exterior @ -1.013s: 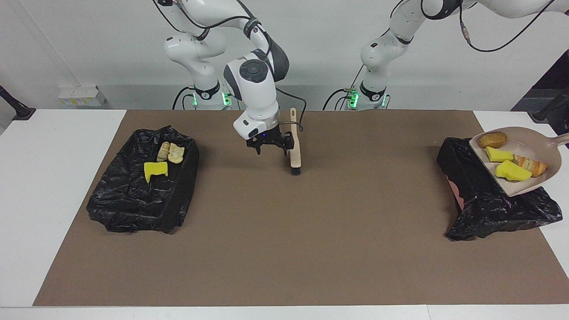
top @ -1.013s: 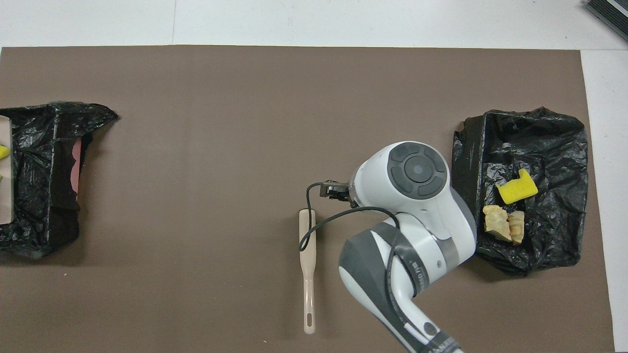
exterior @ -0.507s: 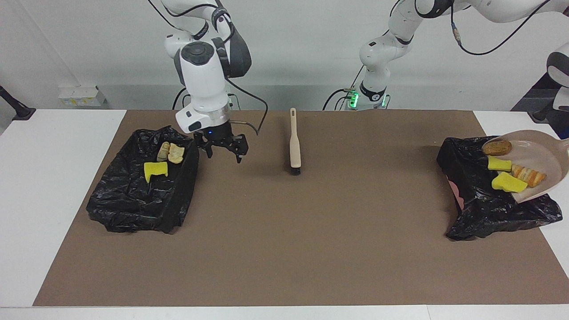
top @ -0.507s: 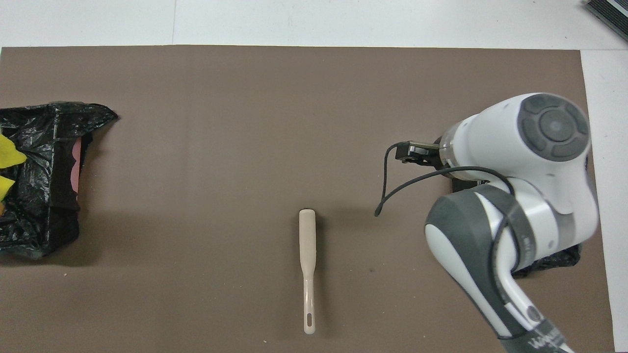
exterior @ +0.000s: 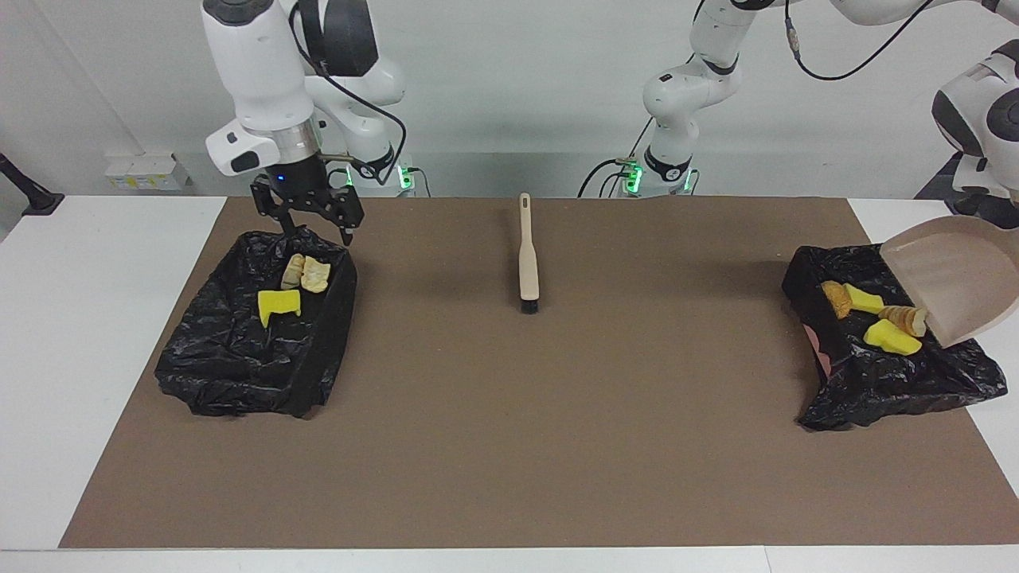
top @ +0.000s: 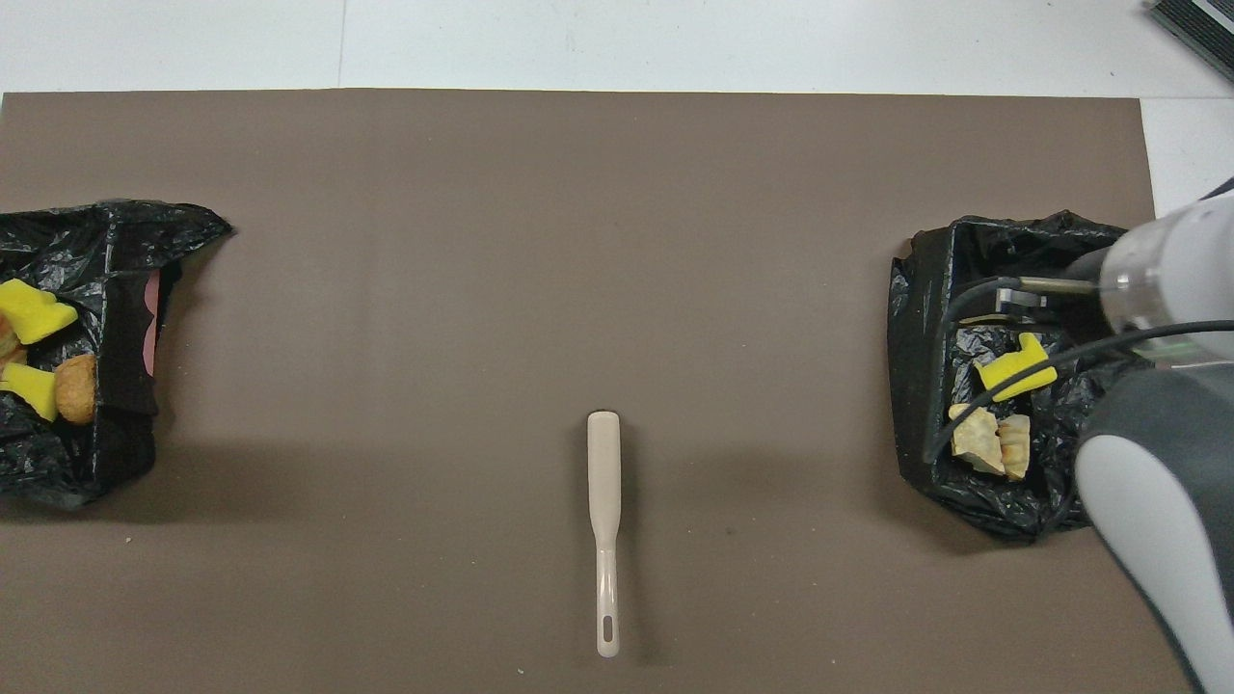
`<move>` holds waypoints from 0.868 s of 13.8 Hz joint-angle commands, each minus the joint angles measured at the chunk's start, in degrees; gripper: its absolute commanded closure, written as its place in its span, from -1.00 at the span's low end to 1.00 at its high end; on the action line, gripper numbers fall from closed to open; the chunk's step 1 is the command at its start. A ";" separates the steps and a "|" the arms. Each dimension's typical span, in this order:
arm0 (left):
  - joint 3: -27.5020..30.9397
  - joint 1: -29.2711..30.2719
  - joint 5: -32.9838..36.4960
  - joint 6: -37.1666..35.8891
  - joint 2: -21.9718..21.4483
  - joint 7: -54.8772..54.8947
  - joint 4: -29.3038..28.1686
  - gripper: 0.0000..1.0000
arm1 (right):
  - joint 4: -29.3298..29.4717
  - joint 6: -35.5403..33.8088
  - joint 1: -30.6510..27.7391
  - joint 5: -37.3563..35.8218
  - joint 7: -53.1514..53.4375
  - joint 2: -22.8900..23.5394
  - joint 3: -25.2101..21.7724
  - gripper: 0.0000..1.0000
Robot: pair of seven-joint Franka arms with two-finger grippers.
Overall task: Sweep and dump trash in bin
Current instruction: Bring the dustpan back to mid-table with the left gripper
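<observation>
The beige dustpan (exterior: 951, 278) hangs tilted and empty over the black-lined bin (exterior: 876, 390) at the left arm's end. The left gripper holding it is out of frame. Trash lies in this bin: a brown roll (exterior: 834, 298), two yellow chunks (exterior: 892, 337) and a croissant piece (exterior: 903, 318). Some of this trash also shows in the overhead view (top: 34, 313). The second bin (exterior: 239, 374), at the right arm's end, holds a yellow chunk (exterior: 279, 305) and bread pieces (exterior: 306, 273). My right gripper (exterior: 314, 223) is open and empty, raised over that bin.
The beige brush (exterior: 527, 255) lies flat on the brown mat midway between the bins, handle toward the robots; it also shows in the overhead view (top: 604, 511). The right arm's wrist covers part of its bin (top: 925, 318) from above.
My right gripper left the brush lying on the mat, rose and moved over the bin at its end. The dustpan tipped and its several trash pieces slid into the other bin.
</observation>
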 commanded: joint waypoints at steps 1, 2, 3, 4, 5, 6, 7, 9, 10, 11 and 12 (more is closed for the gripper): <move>0.33 -1.04 1.13 0.97 -3.62 -0.83 -2.07 1.00 | 4.95 -5.92 2.85 -0.03 -7.56 0.31 -6.64 -1.00; 0.33 -1.91 0.61 -0.51 -3.97 -1.26 -1.98 1.00 | 5.22 -6.89 2.68 0.41 -9.41 -0.12 -8.06 -1.00; 0.33 -3.14 0.34 -1.92 -4.07 -1.62 -1.80 1.00 | 5.22 -8.29 2.16 1.46 -11.08 -0.91 -8.42 -1.00; 0.33 -4.11 -1.92 -3.32 -4.15 -2.66 -1.71 1.00 | 4.96 -8.92 2.24 2.77 -12.31 -1.96 -9.12 -1.00; 0.33 -4.64 -5.25 -4.73 -4.33 -4.85 -1.28 1.00 | 4.87 -9.36 2.33 2.87 -11.89 -2.15 -9.13 -1.00; 0.33 -5.43 -8.51 -7.35 -4.42 -7.74 -0.75 1.00 | 5.13 -9.80 2.33 2.79 -12.24 -2.67 -9.13 -1.00; 0.33 -6.30 -10.71 -9.55 -4.33 -11.69 -0.31 1.00 | 5.22 -10.06 2.33 2.87 -12.41 -2.94 -9.39 -1.00; 0.24 -7.80 -15.89 -13.16 -4.42 -19.07 -0.31 1.00 | 4.87 -10.51 2.07 2.00 -12.59 -3.73 -10.44 -1.00; 0.33 -8.24 -20.45 -14.40 -4.50 -22.94 -0.57 1.00 | 4.96 -10.42 1.98 1.82 -12.68 -3.73 -10.62 -1.00; 0.24 -8.25 -25.63 -15.28 -4.94 -27.59 -1.00 1.00 | 5.13 -10.24 1.98 2.08 -12.68 -3.65 -10.71 -1.00; 0.15 -8.60 -30.03 -16.16 -5.21 -32.68 -1.36 1.00 | 5.05 -10.59 2.15 1.73 -12.59 -3.73 -10.45 -1.00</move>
